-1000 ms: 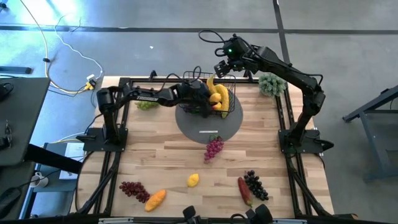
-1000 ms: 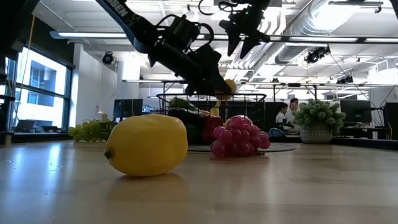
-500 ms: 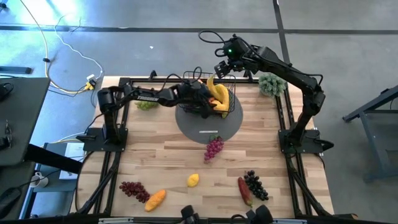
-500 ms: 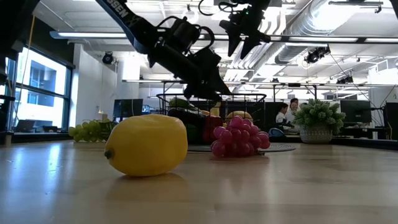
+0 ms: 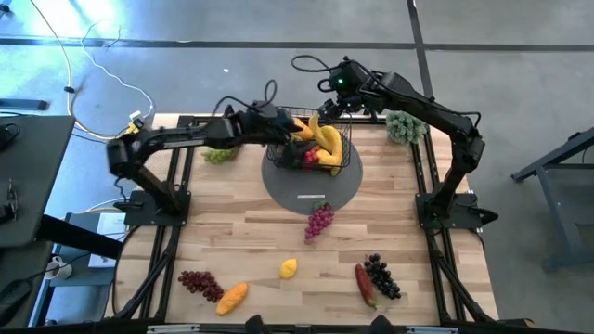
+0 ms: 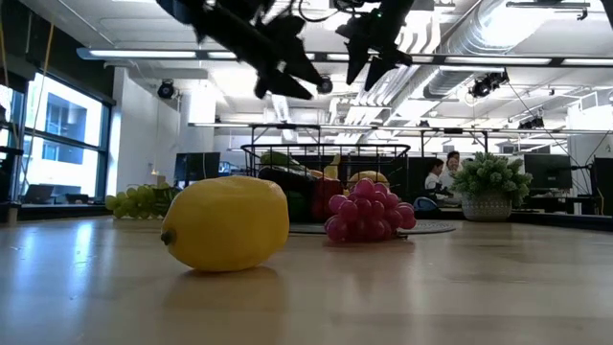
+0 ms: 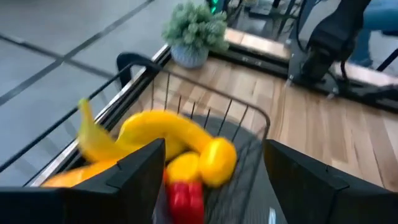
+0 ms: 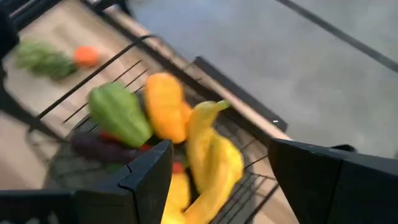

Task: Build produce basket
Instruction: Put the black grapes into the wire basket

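Observation:
The black wire basket (image 5: 316,148) stands on a grey round disc (image 5: 306,190) at the table's far middle. It holds bananas (image 5: 323,137), a lemon (image 7: 214,158), a red piece (image 7: 185,199) and a green piece (image 8: 119,113). My left gripper (image 5: 284,123) hangs open above the basket's left rim, and nothing is between its fingers (image 7: 142,171). My right gripper (image 5: 327,104) hovers open above the basket's far rim, also with nothing in it. In the low view both grippers (image 6: 287,77) (image 6: 369,57) are well above the basket (image 6: 326,163).
Loose produce lies on the table: purple grapes (image 5: 318,221) at the disc's near edge, a lemon (image 5: 289,268), dark grapes (image 5: 380,276) beside a red piece (image 5: 364,283), red grapes (image 5: 200,283), an orange piece (image 5: 232,297), green grapes (image 5: 219,156). A potted plant (image 5: 406,125) stands at the far right.
My left gripper has opened over the basket and let go of a yellow fruit, which now lies inside the basket. It has then risen and shifted slightly to the left, still over the basket's left rim. My right gripper has stayed about where it was.

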You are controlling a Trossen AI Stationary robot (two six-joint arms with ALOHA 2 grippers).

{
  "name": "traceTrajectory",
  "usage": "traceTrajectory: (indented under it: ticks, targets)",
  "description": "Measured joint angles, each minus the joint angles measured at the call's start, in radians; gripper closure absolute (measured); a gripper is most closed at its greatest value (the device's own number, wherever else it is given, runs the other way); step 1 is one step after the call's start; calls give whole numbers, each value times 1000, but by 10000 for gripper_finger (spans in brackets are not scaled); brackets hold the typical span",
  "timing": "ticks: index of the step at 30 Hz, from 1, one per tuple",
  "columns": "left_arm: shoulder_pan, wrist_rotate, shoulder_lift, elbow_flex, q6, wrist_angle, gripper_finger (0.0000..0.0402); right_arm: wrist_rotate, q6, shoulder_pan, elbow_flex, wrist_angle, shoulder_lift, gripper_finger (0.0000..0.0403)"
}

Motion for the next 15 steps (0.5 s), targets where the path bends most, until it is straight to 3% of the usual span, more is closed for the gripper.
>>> traceTrajectory:
  ticks: [6,15]
  targets:
    - [-23,-27,-139,-1,-1,-251,143,-93,-14,56,0,-4,0,160]
    - [-136,-71,-335,-1,-24,-502,143,-167,70,177,0,-71,0,160]
